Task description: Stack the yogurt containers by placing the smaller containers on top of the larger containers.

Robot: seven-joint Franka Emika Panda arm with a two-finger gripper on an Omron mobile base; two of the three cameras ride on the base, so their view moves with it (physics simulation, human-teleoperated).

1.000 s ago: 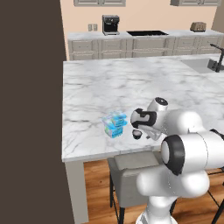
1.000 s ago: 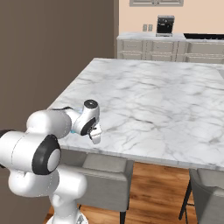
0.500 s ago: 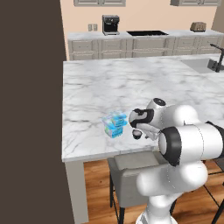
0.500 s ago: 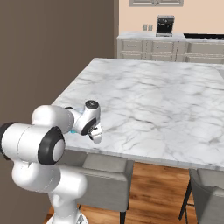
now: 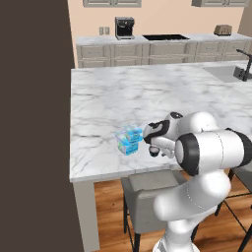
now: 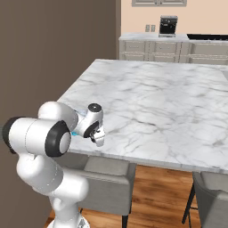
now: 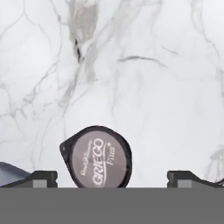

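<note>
Worktop (image 5: 147, 93): white marble island slab, grey-veined; bears both yogurt items near its front edge.
Back counter (image 5: 147, 39): pale cabinets along the far wall, with a dark coffee machine (image 5: 124, 27) on top.
Chair (image 5: 147, 197): grey seat tucked under the front edge of the worktop.
Gripper (image 7: 111, 177): wrist bent down over the front edge of the worktop, beside the blue pack; fingers (image 7: 41, 177) spread wide apart, gripping nothing, one on either side of the dark cup.
Larger container (image 5: 129, 140): squarish light-blue and white yogurt pack, resting on the worktop just beside the gripper.
Smaller container (image 7: 97, 157): tiny round dark cup, pale lid printed "GRIEGO", standing on the marble between the parted fingers, nearer one of them; contact cannot be told.
</note>
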